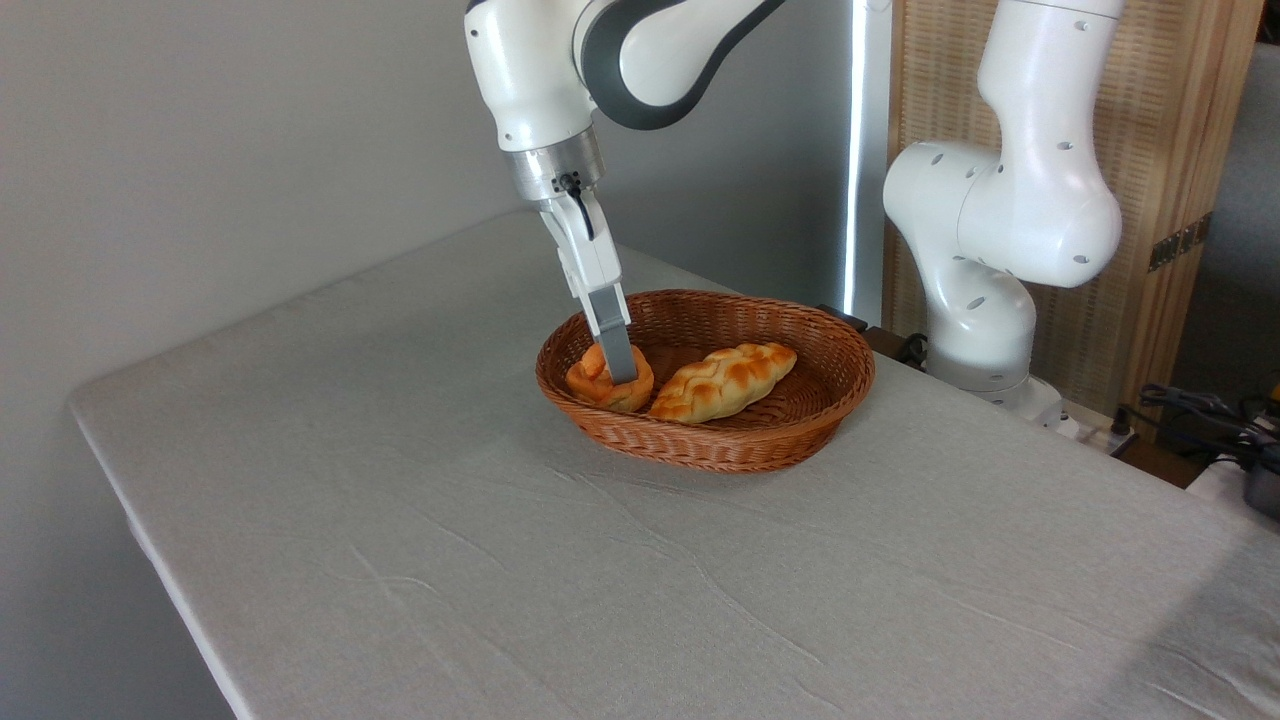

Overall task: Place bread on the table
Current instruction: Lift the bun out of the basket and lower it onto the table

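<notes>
Camera view: claw (620,368) down on the bun (608,380) in the basket (760,440).

Directly under the claw sits the bun, at the basket's left end, so the coming move is likely a straight lift, then out over the rim to the tabletop (450,560). One grey finger (615,340) crosses the bun's top; whether the claw grips it I cannot tell. Round, orange-golden, knotted on top, paler below, it lies just beside the braided loaf (722,382).

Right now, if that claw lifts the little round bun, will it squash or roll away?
The bread looks puffy, so probably light and somewhat squashy. Its rounded, lobed shape might roll if nudged, though the basket wall and the braided loaf beside it should limit that.
</notes>
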Controlling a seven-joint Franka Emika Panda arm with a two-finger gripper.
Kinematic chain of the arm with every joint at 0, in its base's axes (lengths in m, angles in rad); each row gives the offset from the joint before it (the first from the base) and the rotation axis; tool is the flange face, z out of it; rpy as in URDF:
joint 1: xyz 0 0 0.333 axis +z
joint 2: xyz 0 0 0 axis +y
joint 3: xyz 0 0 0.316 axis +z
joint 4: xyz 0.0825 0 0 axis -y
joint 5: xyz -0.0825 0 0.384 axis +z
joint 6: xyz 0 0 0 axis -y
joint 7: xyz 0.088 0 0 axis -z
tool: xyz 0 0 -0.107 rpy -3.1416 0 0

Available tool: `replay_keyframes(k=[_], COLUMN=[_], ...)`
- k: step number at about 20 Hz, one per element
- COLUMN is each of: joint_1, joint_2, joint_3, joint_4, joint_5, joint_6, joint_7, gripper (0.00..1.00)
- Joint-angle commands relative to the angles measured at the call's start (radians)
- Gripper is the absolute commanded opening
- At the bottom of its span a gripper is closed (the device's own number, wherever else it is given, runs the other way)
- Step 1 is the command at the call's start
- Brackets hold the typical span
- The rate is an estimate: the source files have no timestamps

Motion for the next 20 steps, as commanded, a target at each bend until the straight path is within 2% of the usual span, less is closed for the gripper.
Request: replay_keyframes(k=[1, 3, 7, 9, 11, 14, 16, 17, 20], joint_1=[0.008, 0.008, 0.008, 0.014, 0.015, 0.015, 0.015, 0.015, 0.012], joint_2=[-0.003, -0.008, -0.009, -0.009, 0.004, 0.092, 0.150, 0.179, 0.263], joint_3=[-0.001, -0.001, 0.004, 0.022, 0.082, 0.157, 0.183, 0.193, 0.179], joint_4=[0.054, 0.086, 0.133, 0.173, 0.233, 0.354, 0.420, 0.432, 0.451], joint_5=[0.007, 0.007, 0.009, 0.045, 0.104, 0.121, 0.185, 0.212, 0.243], joint_6=[-0.093, -0.176, -0.253, -0.259, -0.242, -0.206, -0.164, -0.146, -0.071], joint_7=[0.012, 0.016, 0.016, 0.015, 0.021, 0.016, 0.007, 0.006, 0.006], gripper=[0.32, 0.32, 0.32, 0.32, 0.32, 0.33, 0.34, 0.35, 0.37])
